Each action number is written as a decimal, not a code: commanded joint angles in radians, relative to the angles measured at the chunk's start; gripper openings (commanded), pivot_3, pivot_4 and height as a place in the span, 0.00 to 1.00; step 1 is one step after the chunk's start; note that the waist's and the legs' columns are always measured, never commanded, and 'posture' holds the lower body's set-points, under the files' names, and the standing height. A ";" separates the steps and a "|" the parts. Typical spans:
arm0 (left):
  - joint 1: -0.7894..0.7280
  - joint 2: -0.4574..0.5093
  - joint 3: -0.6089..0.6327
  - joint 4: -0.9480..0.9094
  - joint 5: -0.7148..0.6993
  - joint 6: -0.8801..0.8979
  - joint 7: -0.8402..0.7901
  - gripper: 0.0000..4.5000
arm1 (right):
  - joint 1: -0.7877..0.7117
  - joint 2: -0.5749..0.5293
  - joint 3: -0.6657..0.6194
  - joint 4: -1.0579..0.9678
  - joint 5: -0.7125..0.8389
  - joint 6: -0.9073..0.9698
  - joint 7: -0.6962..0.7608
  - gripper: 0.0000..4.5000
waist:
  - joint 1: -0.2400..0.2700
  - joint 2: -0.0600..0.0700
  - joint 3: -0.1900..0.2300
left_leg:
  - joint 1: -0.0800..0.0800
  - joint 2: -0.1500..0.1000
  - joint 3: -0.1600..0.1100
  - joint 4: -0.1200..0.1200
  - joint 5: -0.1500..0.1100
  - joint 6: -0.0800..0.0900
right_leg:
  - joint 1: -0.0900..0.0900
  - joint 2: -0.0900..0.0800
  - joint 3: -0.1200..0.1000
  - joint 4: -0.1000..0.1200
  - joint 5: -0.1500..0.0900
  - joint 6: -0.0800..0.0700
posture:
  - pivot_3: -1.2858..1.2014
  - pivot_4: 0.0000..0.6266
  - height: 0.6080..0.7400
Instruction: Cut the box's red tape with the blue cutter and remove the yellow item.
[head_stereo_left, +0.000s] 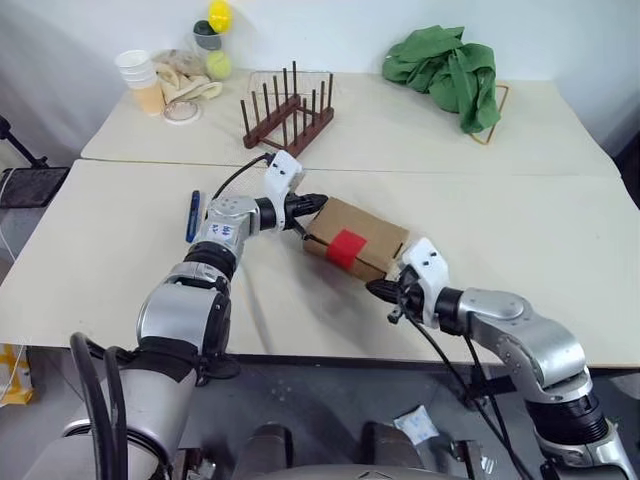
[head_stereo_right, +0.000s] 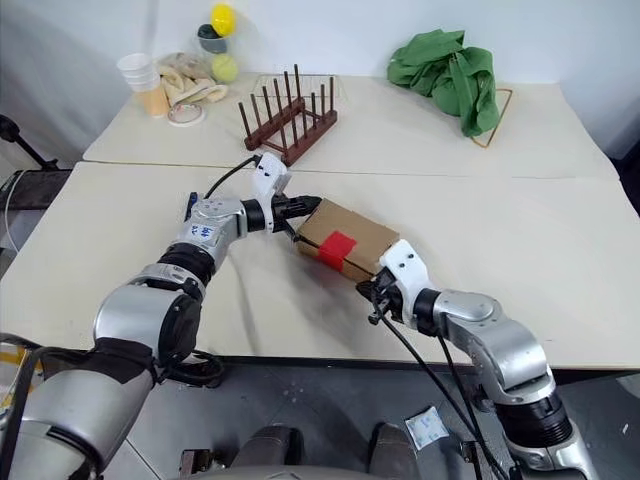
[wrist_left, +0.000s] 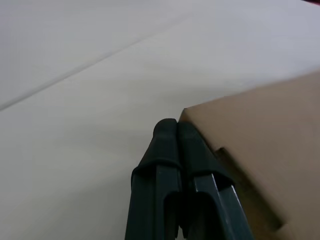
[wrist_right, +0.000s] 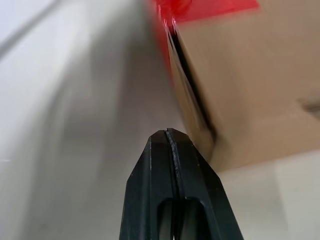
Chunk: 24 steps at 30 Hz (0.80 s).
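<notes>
The brown cardboard box (head_stereo_left: 375, 232) lies near the middle of the table, with the red tape (head_stereo_left: 346, 247) across its top seam and down the near side. My left gripper (head_stereo_left: 318, 203) is shut, its tips at the box's far left corner (wrist_left: 200, 117). My right gripper (head_stereo_left: 376, 290) is also shut, just off the box's near right corner, beside the taped edge (wrist_right: 210, 7). The blue cutter (head_stereo_left: 192, 216) lies on the table to the left of my left forearm, held by nothing. The yellow item is at the back left.
A wooden peg rack (head_stereo_left: 287, 112) stands behind the box. A green cloth (head_stereo_left: 448, 68) lies at the back right. Stacked cups (head_stereo_left: 140, 78), a tape roll (head_stereo_left: 182, 112), a tennis ball (head_stereo_left: 218, 64) and a yellow ball (head_stereo_left: 220, 15) crowd the back left corner.
</notes>
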 joint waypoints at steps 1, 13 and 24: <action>0.037 0.002 0.005 -0.031 -0.013 0.028 -0.105 0.01 | -0.016 -0.038 -0.048 0.026 -0.027 -0.054 -0.005 0.00 | -0.001 0.000 0.000 | 0.000 0.000 0.000 0.000 0.000 0.000 | 0.000 0.000 0.000 0.000 0.000 0.000 | 0.52 0.24 1.00; 0.341 0.081 -0.006 -0.591 -0.174 0.302 -0.455 0.01 | -0.050 -0.040 -0.050 0.175 -0.140 -0.219 -0.052 0.00 | -0.022 0.000 0.000 | -0.001 0.001 0.000 0.000 0.000 0.000 | -0.003 0.000 0.000 0.002 0.000 0.000 | 0.52 0.24 1.00; 0.156 0.126 0.091 -0.382 -0.187 0.249 -0.150 0.01 | -0.054 -0.071 -0.082 0.197 -0.140 -0.206 -0.030 0.00 | -0.001 0.000 0.000 | -0.011 0.000 0.000 0.008 0.000 0.001 | -0.012 -0.001 0.001 0.009 0.001 0.000 | 0.52 0.24 1.00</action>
